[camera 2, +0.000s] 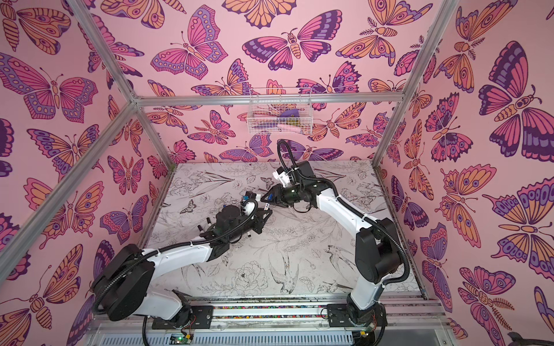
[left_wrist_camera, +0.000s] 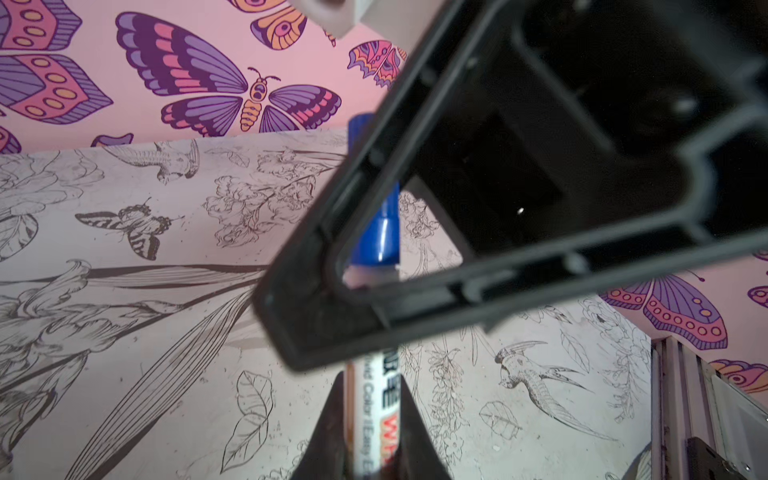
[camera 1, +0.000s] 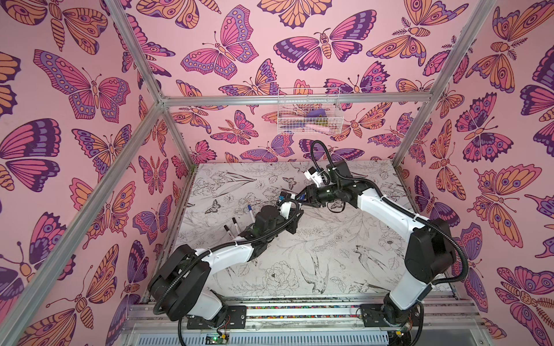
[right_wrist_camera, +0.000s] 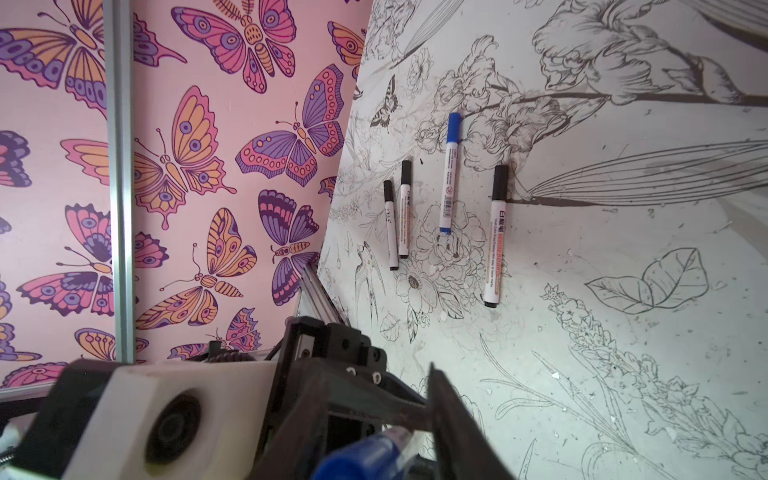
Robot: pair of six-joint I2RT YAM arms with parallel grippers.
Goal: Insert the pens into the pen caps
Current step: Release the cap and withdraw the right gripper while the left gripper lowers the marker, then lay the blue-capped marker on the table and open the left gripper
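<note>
Left wrist: left gripper [left_wrist_camera: 374, 395] is clamped on the barrel of a white pen [left_wrist_camera: 376, 432]. A blue cap [left_wrist_camera: 380, 232] is seen on its far end, partly hidden by a finger of right gripper [left_wrist_camera: 307, 316].
Right wrist: the cap end is seen between the right gripper fingers; gripped or free cannot be told. Four more capped pens [right_wrist_camera: 450, 174] are laid side by side on the bench [right_wrist_camera: 623, 332].
Top views: the held pen is raised over the bench middle, with the loose pens nearer the left edge.
</note>
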